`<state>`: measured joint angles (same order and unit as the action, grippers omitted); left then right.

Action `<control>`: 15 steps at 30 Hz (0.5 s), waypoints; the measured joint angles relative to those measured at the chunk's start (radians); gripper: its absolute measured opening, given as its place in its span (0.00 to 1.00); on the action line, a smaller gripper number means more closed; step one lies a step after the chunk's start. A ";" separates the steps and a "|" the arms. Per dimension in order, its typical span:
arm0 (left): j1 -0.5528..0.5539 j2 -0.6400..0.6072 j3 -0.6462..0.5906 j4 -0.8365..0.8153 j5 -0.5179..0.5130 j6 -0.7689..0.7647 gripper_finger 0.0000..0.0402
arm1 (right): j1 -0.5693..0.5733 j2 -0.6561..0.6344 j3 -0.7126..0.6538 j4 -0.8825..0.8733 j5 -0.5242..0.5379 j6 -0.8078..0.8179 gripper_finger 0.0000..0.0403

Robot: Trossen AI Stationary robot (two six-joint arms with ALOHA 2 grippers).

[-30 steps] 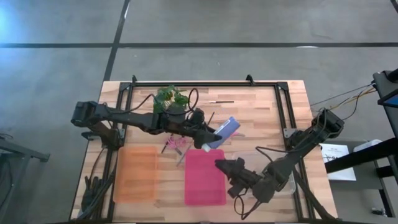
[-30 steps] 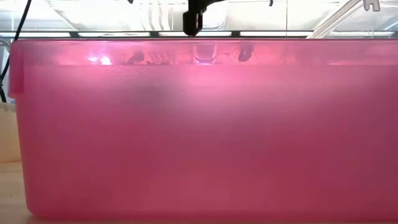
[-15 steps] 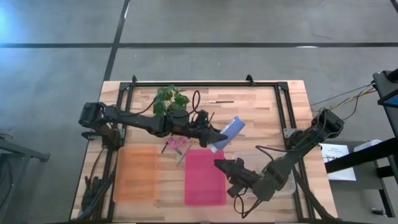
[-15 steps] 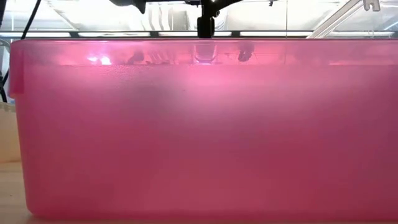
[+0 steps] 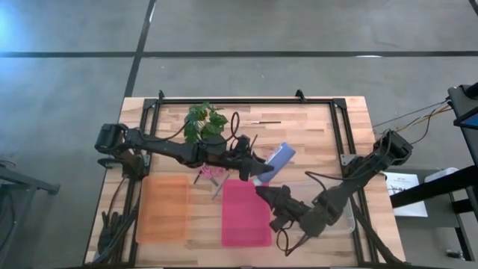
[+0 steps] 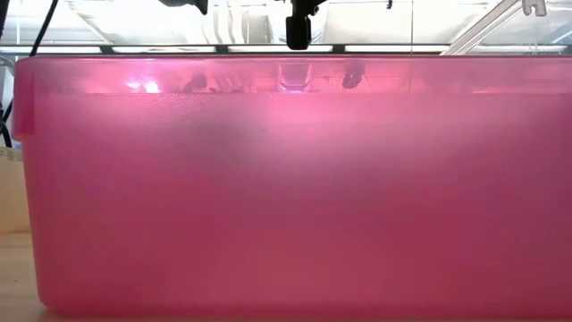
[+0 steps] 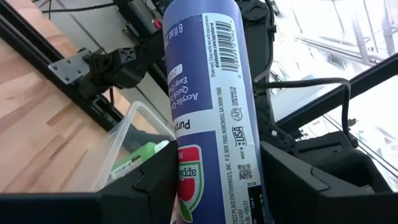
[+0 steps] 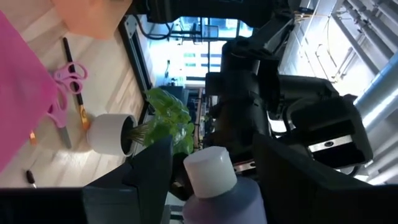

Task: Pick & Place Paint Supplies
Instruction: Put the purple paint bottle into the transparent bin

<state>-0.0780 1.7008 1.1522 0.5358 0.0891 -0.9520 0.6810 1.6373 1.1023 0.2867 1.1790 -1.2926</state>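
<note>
Paint bottle (image 5: 275,161), blue-purple w/ white cap, is clamped in left gripper (image 5: 258,170) and held tilted in the air betw. the grippers, just past the pink bin's (image 5: 245,217) far edge. Right gripper (image 5: 270,197) sits at its cap end, fingers apart, cap betw. them but not gripped. Looks like a handover. Left on table: pink scissors (image 5: 211,172), brushes (image 5: 265,121) by the plant (image 5: 205,119). Clear bin (image 7: 127,140) on the right holds a green bottle (image 7: 134,160). Orange bin (image 5: 163,208): can't tell contents. Most still to do.

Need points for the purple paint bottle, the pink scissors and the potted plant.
purple paint bottle (image 7: 211,93): left wrist view, on its printed label.
pink scissors (image 8: 69,78): right wrist view, on a handle loop.
potted plant (image 8: 109,134): right wrist view, on the white pot.
</note>
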 joint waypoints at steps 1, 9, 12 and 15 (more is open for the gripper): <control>0.000 0.000 0.000 0.000 -0.001 0.000 0.50 | -0.003 0.000 0.000 0.000 0.001 -0.001 0.54; -0.015 0.000 0.001 0.000 -0.005 0.002 0.50 | -0.023 0.000 -0.005 0.000 0.002 -0.024 0.54; -0.019 0.000 0.001 0.000 -0.005 0.005 0.50 | -0.029 0.000 -0.005 0.002 0.001 -0.029 0.54; -0.025 0.000 0.001 0.000 -0.009 0.009 0.50 | -0.033 0.000 -0.005 0.003 -0.002 -0.035 0.54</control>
<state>-0.1034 1.7008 1.1530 0.5354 0.0796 -0.9428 0.6479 1.6375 1.0977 0.2892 1.1767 -1.3277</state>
